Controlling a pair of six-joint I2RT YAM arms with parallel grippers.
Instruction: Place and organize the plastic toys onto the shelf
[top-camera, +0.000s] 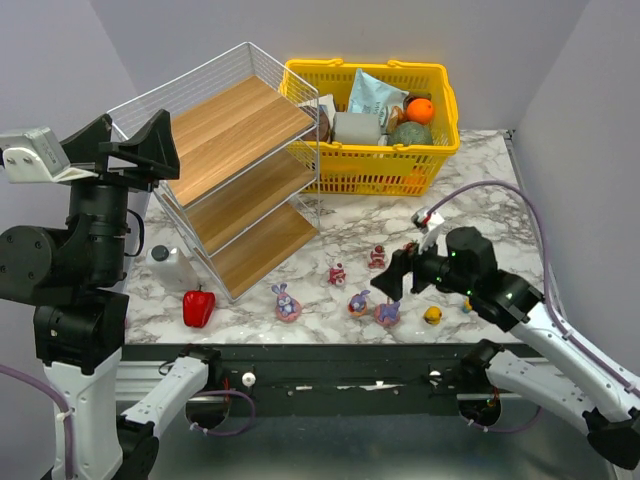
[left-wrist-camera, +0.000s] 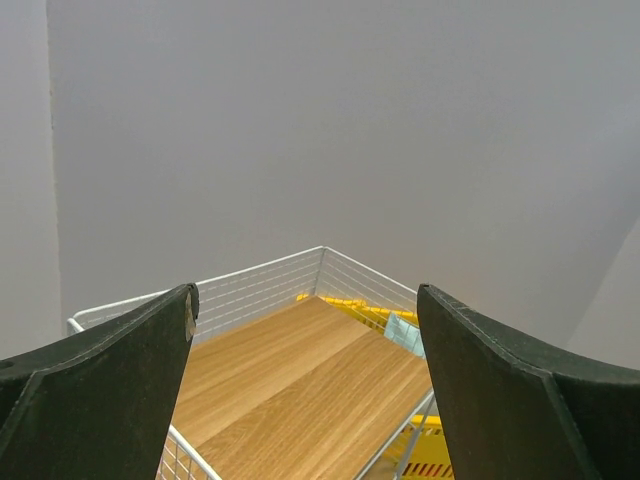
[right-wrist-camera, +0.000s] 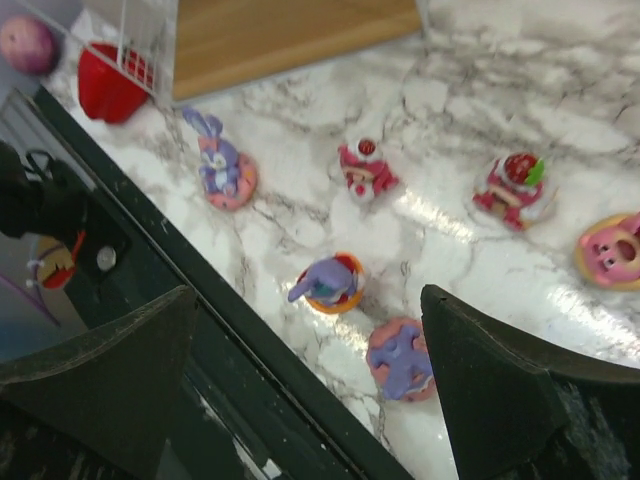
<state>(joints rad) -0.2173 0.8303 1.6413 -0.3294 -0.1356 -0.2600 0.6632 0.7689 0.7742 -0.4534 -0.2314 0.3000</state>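
right gripper (top-camera: 398, 272) hangs spread over the plastic toys (right-wrist-camera: 225, 170) to straddle one; left gripper (left-wrist-camera: 305, 300), spread too, clears the shelf (top-camera: 235, 125).

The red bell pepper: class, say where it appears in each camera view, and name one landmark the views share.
Top external: the red bell pepper sits lower left, just in front of the shelf.
Left wrist: not in it.
Right wrist: upper left corner, beside the shelf's wire corner.
Shared landmark: the shelf's wooden boards, visible in all three.
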